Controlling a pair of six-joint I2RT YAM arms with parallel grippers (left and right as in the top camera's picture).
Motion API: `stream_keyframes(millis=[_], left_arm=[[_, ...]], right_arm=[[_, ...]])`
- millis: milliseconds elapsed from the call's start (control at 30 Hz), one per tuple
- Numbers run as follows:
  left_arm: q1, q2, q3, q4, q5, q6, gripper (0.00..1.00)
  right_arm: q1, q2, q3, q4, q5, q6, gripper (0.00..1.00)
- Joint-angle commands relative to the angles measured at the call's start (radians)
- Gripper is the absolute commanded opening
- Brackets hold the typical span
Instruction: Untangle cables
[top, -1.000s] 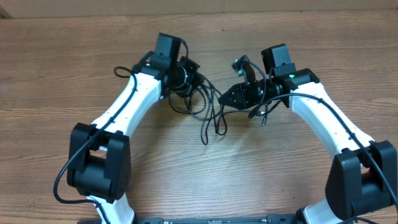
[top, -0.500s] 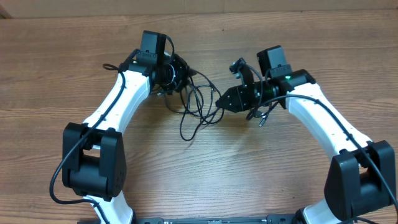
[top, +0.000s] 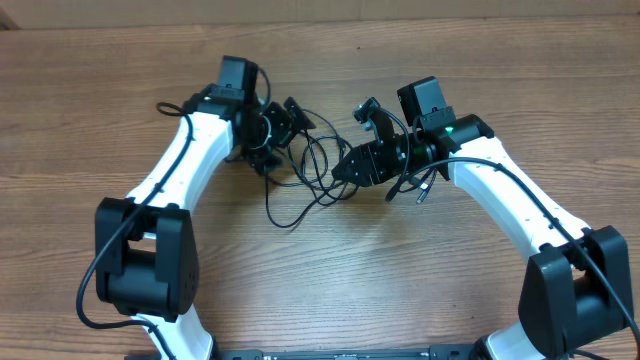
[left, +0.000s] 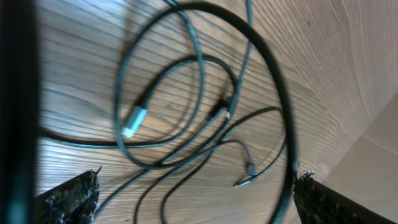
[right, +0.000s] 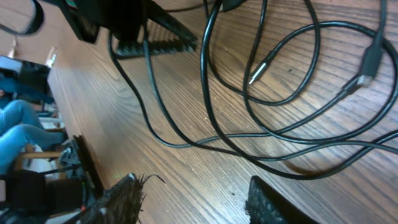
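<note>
The cables (top: 303, 178) are thin black cords lying in a loose tangle mostly on the wooden table between my two grippers, and one loop (top: 283, 212) trails toward the front. My left gripper (top: 280, 138) hangs open over the tangle's left side. In the left wrist view several strands (left: 205, 112) and a silver-tipped plug (left: 133, 122) lie on the table below the left gripper (left: 199, 208), which grips nothing. My right gripper (top: 342, 168) stands at the tangle's right edge. Its own view shows the right gripper (right: 193, 205) open over bare wood, with strands (right: 280, 140) and a silver plug (right: 260, 70) beyond.
The wooden table (top: 400, 270) runs in all directions, and its far edge (top: 500, 18) lies behind the arms. Thicker black arm cables run along both white arms (top: 500, 185). The left gripper's finger (right: 155, 34) shows at the top of the right wrist view.
Both grippers have gone from shut to open and let go of the cables. Both arms shifted left, and the tangle moved left with them and still hangs partly from the left gripper's fingers.
</note>
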Motion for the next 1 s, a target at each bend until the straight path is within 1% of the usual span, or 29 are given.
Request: stream_keyframes(millis=[0,100,133,167,200,333,467,533,567,667,733,833,900,967], left_arm=[[0.061,-0.015,0.012,-0.04,0.001,0.123,1.0],[0.11,-0.021,0.044,-0.172,-0.007,0.131,1.0],[0.121,-0.021,0.057,-0.225,-0.029,0.131,1.0],[0.129,-0.021,0.072,-0.303,-0.084,0.132,1.0],[0.129,-0.021,0.076,-0.348,-0.124,0.134,1.0],[0.116,-0.021,0.076,-0.435,-0.15,0.25,1.0],[0.113,-0.021,0.076,-0.472,-0.169,0.29,1.0],[0.116,-0.022,0.083,-0.455,-0.147,0.344,1.0],[0.119,-0.022,0.093,-0.446,-0.113,0.384,1.0],[0.134,-0.024,0.165,-0.441,0.049,0.504,0.99],[0.137,-0.033,0.232,-0.451,0.08,0.52,0.99],[0.137,-0.061,0.327,-0.486,0.025,0.52,1.0],[0.129,-0.093,0.369,-0.517,-0.052,0.519,0.99],[0.114,-0.136,0.373,-0.546,-0.144,0.515,1.0]], right_arm=[[0.0,-0.017,0.004,0.002,0.026,-0.003,0.56],[0.0,-0.017,0.004,-0.006,0.027,-0.003,0.59],[0.0,-0.017,0.004,-0.006,0.027,-0.003,0.59],[0.0,-0.017,0.004,-0.003,0.027,-0.003,0.6],[0.0,-0.017,0.004,-0.001,0.027,-0.003,0.6],[0.0,-0.017,0.004,0.002,0.027,-0.003,0.61],[0.0,-0.017,0.004,0.001,0.027,-0.003,0.61],[0.0,-0.017,0.004,-0.003,0.027,-0.003,0.61],[0.0,-0.017,0.004,-0.006,0.03,-0.003,0.61],[0.0,-0.017,0.004,-0.016,0.051,-0.004,0.62],[0.0,-0.017,0.004,-0.02,0.068,-0.004,0.62],[0.0,-0.017,0.004,-0.027,0.083,-0.003,0.62],[0.0,-0.017,0.003,-0.032,0.084,-0.003,0.62],[0.0,-0.017,0.003,-0.036,0.084,-0.003,0.62]])
